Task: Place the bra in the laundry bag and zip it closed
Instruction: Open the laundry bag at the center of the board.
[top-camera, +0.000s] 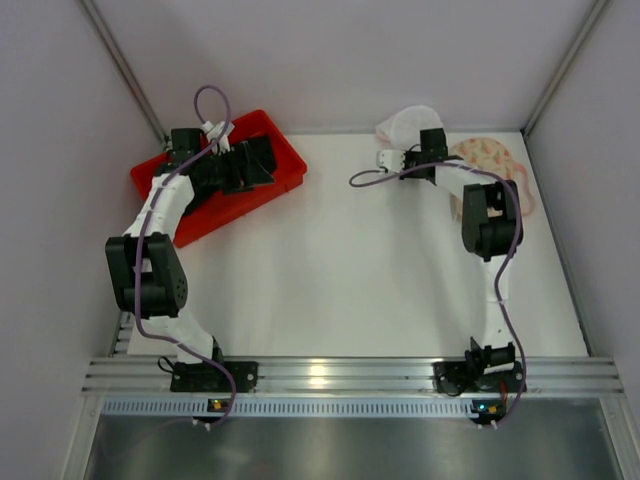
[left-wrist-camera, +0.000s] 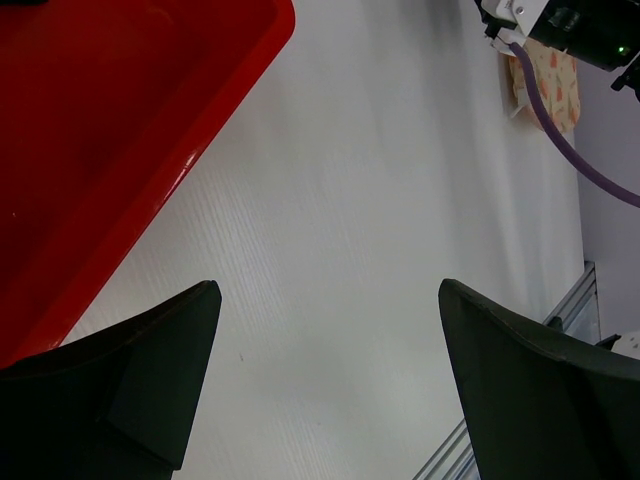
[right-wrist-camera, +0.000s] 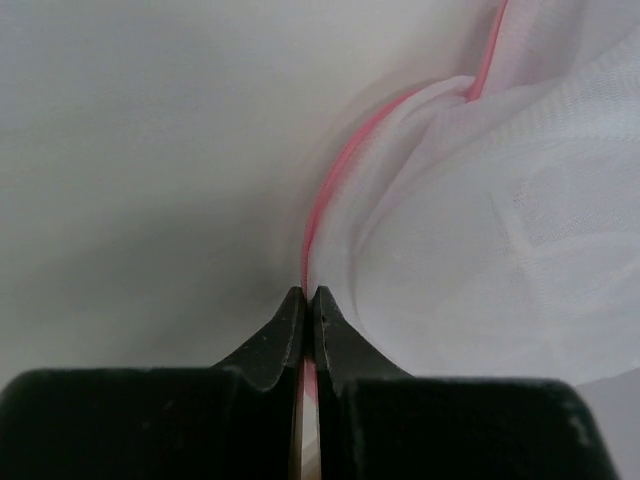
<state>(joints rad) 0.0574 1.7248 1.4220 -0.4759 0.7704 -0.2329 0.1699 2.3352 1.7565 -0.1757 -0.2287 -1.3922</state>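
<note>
The laundry bag (top-camera: 405, 122) is a white mesh pouch with pink edging, bunched up at the table's far edge. In the right wrist view the bag (right-wrist-camera: 500, 230) fills the right side. My right gripper (right-wrist-camera: 308, 292) is shut on its pink edging (right-wrist-camera: 330, 190); in the top view this gripper (top-camera: 420, 134) is right at the bag. My left gripper (top-camera: 252, 160) is open over the red tray (top-camera: 288, 165). In the left wrist view it (left-wrist-camera: 328, 290) is empty, with bare table between the fingers. I cannot pick out the bra; the black shapes in the tray blend with the arm.
The red tray's wall (left-wrist-camera: 150, 190) lies left of my left fingers. A peach patterned fabric piece (top-camera: 495, 160) lies at the far right under my right arm and shows in the left wrist view (left-wrist-camera: 555, 85). Grey walls enclose the table on three sides.
</note>
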